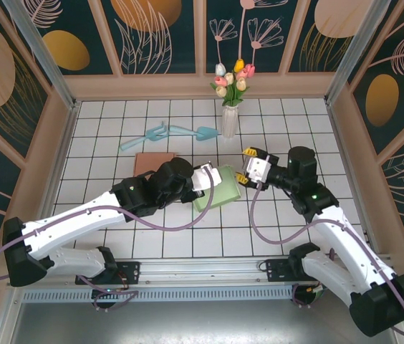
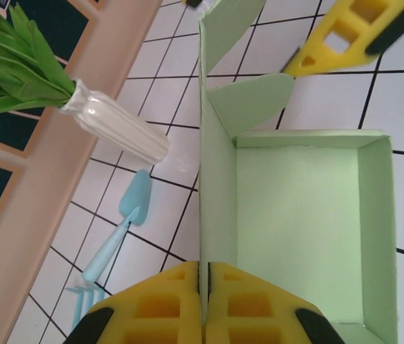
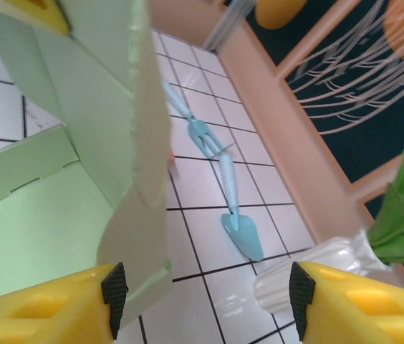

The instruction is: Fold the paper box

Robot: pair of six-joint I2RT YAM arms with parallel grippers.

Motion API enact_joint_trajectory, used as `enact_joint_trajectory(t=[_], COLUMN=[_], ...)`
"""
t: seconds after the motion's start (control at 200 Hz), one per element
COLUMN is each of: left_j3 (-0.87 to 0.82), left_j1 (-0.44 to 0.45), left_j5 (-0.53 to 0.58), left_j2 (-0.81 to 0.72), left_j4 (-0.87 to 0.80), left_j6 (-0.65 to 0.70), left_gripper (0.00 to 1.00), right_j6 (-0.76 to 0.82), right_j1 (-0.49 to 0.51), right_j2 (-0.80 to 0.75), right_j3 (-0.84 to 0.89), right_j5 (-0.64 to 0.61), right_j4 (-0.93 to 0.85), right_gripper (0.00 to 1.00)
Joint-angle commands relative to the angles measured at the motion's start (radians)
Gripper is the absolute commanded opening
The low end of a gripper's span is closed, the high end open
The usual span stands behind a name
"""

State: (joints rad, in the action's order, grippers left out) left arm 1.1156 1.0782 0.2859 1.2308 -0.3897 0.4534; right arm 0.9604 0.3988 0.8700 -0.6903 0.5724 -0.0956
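Arms reach from the near edge to the green box mid-table, one wall raised; the left claw meets its left side and the right claw its far right corner. On the left wrist, pads are pressed together, pinching the upright wall at its rim. On the right wrist, the fingers stand spread, with a flap hanging between them, close to one; contact is unclear. The step looks like folding this flap: next, nip it and swing it inward while the left claw steadies the wall.
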Motion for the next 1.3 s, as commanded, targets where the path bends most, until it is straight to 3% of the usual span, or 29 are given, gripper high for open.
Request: enact_joint_trajectory(t=[0.0,0.345,0.581,0.761,0.901,1.146,1.296], left_j3=[0.01,0.042,0.045,0.041,0.028,-0.051,-0.18], left_j1=[-0.001,0.001,0.007,0.01,0.012,0.011,0.011], left_j5=[-0.042,-0.144,-0.159,-0.168,-0.139,0.006,0.143], left_j2=[0.001,0.033,0.035,0.023,0.011,-0.052,-0.187], left_j4=[-0.001,-0.05,-0.063,-0.047,-0.007,0.122,0.341], left_j6=[0.024,0.004,0.01,0.004,-0.011,-0.027,-0.072], left_gripper=[0.0,0.0,0.0,0.0,0.0,0.36,0.46], right_j6=[0.065,0.089,0.137,0.133,0.117,0.079,0.05], right_j1=[0.044,0.138,0.141,0.141,0.138,0.084,0.028], right_j2=[0.011,0.067,0.096,0.093,0.088,0.06,0.06], right_j3=[-0.006,-0.028,-0.053,-0.042,-0.021,0.015,0.024], right_j5=[0.024,0.043,0.087,0.1,0.091,0.087,0.089], right_j4=[0.002,-0.018,-0.089,-0.089,-0.064,-0.013,-0.007], right_gripper=[0.63,0.53,0.22,0.16,0.01,0.0,0.0])
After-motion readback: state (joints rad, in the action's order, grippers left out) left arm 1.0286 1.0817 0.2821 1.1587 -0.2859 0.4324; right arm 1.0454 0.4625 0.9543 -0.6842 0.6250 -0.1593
